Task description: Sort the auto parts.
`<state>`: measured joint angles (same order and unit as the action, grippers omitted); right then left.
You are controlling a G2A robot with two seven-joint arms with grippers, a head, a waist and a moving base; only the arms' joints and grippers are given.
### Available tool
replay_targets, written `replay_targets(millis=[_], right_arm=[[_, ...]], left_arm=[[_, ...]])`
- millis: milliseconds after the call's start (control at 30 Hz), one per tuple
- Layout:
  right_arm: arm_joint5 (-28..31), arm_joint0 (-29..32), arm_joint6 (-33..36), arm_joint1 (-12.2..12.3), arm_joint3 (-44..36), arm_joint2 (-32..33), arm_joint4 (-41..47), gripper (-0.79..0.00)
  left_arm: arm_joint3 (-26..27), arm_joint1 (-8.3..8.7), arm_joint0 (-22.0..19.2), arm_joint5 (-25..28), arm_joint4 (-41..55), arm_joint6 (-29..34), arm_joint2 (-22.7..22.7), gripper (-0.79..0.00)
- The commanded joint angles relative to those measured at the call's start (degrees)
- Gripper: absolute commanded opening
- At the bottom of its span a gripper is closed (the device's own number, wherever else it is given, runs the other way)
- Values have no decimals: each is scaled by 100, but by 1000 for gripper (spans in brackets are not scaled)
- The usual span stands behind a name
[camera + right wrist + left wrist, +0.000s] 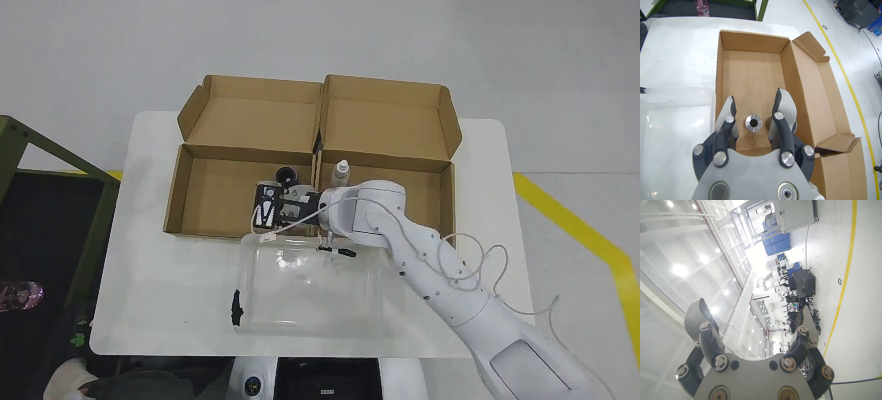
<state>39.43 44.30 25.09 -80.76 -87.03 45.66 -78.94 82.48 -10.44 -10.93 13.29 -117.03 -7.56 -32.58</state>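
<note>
A small silver metal sleeve (753, 123) with a hole through it stands on the floor of the left cardboard box (751, 43). My right gripper (755, 98) hangs part open well above it, not touching. From above, that gripper (264, 207) is over the right end of the left box (205, 200). A small white part (342, 170) stands at the left end of the right box (400, 185). My left gripper (752, 309) is open, holds nothing and points across the room, tilted slightly up.
A clear plastic tray (310, 290) lies in front of the boxes, with a small black piece (237, 307) at its left rim. Both box lids stand open at the back. The white table (150, 260) ends near the tray.
</note>
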Motion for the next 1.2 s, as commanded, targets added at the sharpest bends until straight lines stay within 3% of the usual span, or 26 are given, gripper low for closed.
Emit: replay_targets(millis=[0, 433, 567, 733, 900, 1167], right_arm=[[107, 202, -31, 76, -262, 191, -55, -400], [913, 1732, -432, 572, -1740, 1638, -305, -394], [1205, 2228, -746, 720, -2123, 2191, -446, -326], [1202, 2789, -1264, 857, -2265, 2865, -531, -317], [1161, 3277, -1877, 973, -2206, 3533, -603, -363], [897, 3984, -2864, 1107, -2101, 4443, -632, -268]], left_arm=[[0, 0, 0, 0, 0, 0, 0, 0], [0, 0, 0, 0, 0, 0, 0, 0], [0, 0, 0, 0, 0, 0, 0, 0], [0, 0, 0, 0, 0, 0, 0, 0], [0, 0, 0, 0, 0, 0, 0, 0], [0, 0, 0, 0, 0, 0, 0, 0]])
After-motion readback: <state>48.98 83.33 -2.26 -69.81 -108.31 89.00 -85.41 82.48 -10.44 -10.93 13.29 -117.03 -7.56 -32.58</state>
